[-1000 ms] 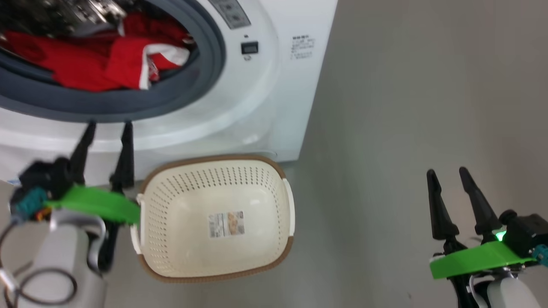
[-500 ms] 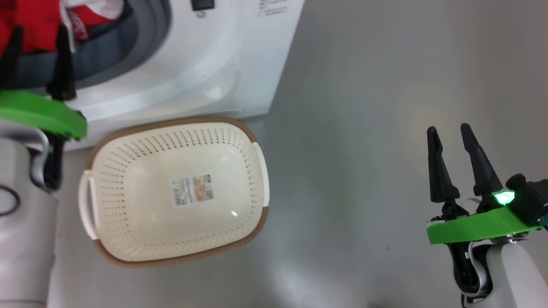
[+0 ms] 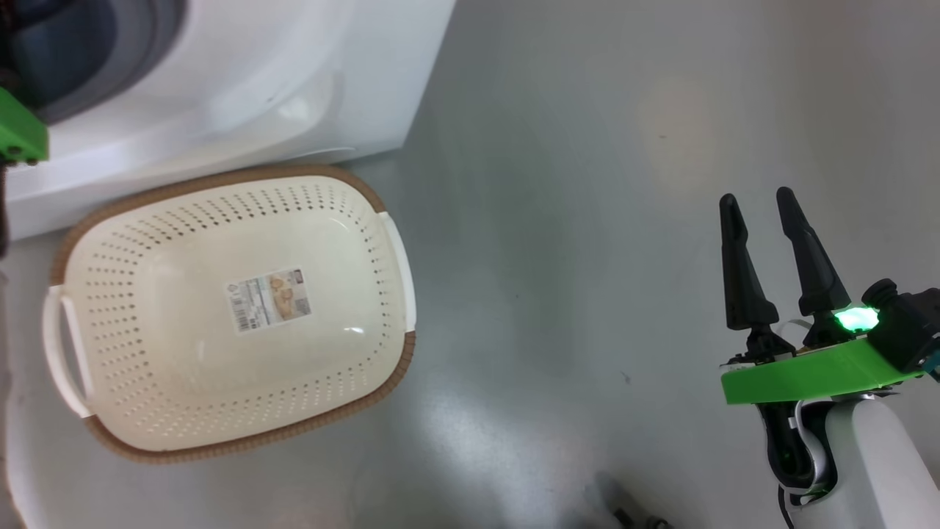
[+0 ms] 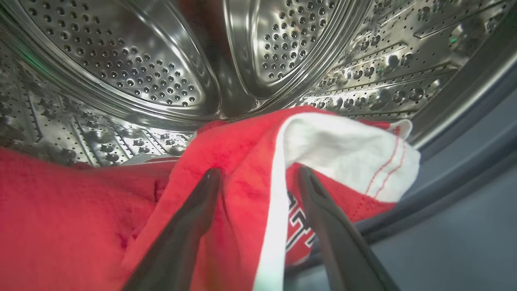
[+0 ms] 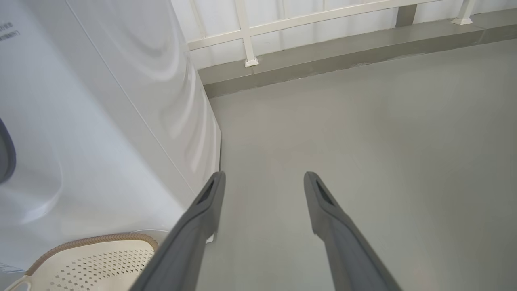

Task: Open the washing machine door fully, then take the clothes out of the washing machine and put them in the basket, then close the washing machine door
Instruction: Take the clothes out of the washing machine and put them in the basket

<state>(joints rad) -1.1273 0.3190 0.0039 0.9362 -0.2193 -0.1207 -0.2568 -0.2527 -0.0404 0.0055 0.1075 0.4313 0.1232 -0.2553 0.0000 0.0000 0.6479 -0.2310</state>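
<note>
My left gripper (image 4: 258,173) is inside the washing machine's steel drum (image 4: 121,68). It is open, and its two fingers straddle a raised fold of the clothes (image 4: 80,210), red fabric with a white panel. The washing machine (image 3: 242,81) fills the top left of the head view, with the cream basket (image 3: 220,174) empty on the floor just in front of it. My right gripper (image 3: 756,197) hangs open over bare floor far to the right of the basket, holding nothing. The washing machine door is out of view.
The grey rubber ring (image 4: 464,182) borders the drum opening at the right. In the right wrist view, the washer's white side (image 5: 101,121) stands left of my open right gripper (image 5: 262,173), the basket (image 5: 93,262) is at the lower left, and a white railing (image 5: 246,36) lines the far kerb.
The head camera has swung, so washer and basket slid up and left in its view. My left gripper has gone down into the drum opening. The right gripper has stayed open and about in place.
</note>
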